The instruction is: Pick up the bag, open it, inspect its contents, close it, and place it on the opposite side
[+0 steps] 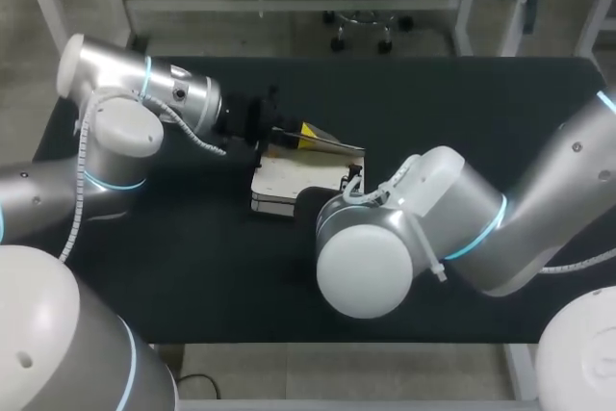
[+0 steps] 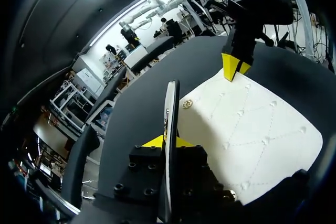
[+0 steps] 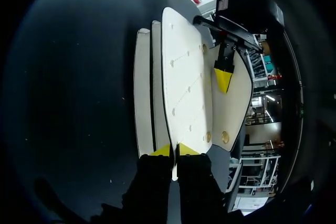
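Note:
A white quilted bag (image 1: 289,180) with gold snaps lies in the middle of the black table (image 1: 192,257). My left gripper (image 1: 289,134) is at its far edge, shut on the raised flap, which shows edge-on (image 2: 170,114) between its yellow tips (image 2: 167,141). My right gripper (image 3: 175,150) is shut on the edge of a white quilted panel (image 3: 184,77) of the bag, opposite the left one. In the head view the right arm's wrist (image 1: 366,238) hides most of that gripper. Each wrist view shows the other arm's yellow tips, the right gripper (image 2: 233,66) and the left gripper (image 3: 223,77), touching the bag.
The table's black top stretches to both sides of the bag, with its front edge (image 1: 337,342) near me. My right arm's elbow (image 1: 462,228) hangs over the table at the right, and my left arm (image 1: 125,113) over the left part.

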Robot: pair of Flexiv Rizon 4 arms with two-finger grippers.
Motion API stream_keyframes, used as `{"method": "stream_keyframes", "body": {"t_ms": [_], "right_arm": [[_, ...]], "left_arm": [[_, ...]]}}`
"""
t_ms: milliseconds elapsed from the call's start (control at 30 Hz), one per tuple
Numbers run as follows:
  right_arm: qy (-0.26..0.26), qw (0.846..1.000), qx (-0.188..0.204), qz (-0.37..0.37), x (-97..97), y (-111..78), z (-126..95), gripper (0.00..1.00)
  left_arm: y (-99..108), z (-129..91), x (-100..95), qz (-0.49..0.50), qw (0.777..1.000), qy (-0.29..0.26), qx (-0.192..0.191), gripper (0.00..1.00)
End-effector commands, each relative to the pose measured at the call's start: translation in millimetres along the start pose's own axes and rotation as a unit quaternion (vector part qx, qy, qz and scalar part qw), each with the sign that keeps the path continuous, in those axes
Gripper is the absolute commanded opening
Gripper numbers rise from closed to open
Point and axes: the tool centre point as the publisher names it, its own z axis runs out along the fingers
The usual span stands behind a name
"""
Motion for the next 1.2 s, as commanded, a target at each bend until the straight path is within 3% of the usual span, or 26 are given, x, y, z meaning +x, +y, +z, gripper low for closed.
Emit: {"method": "stream_keyframes", "body": {"t_ms": [33,367,700,733,767,800,900,933,1033,1200], "right_arm": [[-0.058,0.994,-0.087,0.000,4.9,-3.9,2,0.00],[-0.058,0.994,-0.087,0.000,4.9,-3.9,2,0.00],[-0.058,0.994,-0.087,0.000,4.9,-3.9,2,0.00],[-0.058,0.994,-0.087,0.000,4.9,-3.9,2,0.00],[-0.058,0.994,-0.087,0.000,4.9,-3.9,2,0.00],[-0.058,0.994,-0.087,0.000,4.9,-3.9,2,0.00],[-0.058,0.994,-0.087,0.000,4.9,-3.9,2,0.00],[-0.058,0.994,-0.087,0.000,4.9,-3.9,2,0.00],[-0.058,0.994,-0.087,0.000,4.9,-3.9,2,0.00],[-0.058,0.994,-0.087,0.000,4.9,-3.9,2,0.00]], "left_arm": [[-9,-4,9.7,0.018,1.000,-0.017,-0.005,0.00],[-8,-6,26.0,0.079,0.996,-0.046,-0.020,0.00],[-7,-5,33.2,0.075,0.995,-0.067,-0.009,0.00],[-8,-5,32.7,0.072,0.995,-0.070,-0.010,0.06],[-8,-6,31.5,0.070,0.995,-0.071,-0.009,0.29],[-9,-7,30.4,0.068,0.995,-0.072,-0.009,0.40],[-12,-10,26.8,0.063,0.995,-0.074,-0.008,0.53],[-13,-11,25.7,0.061,0.995,-0.073,-0.008,0.63],[-17,-15,22.2,0.056,0.995,-0.078,-0.001,0.64],[-18,-18,20.0,0.056,0.995,-0.083,-0.004,0.57]]}}
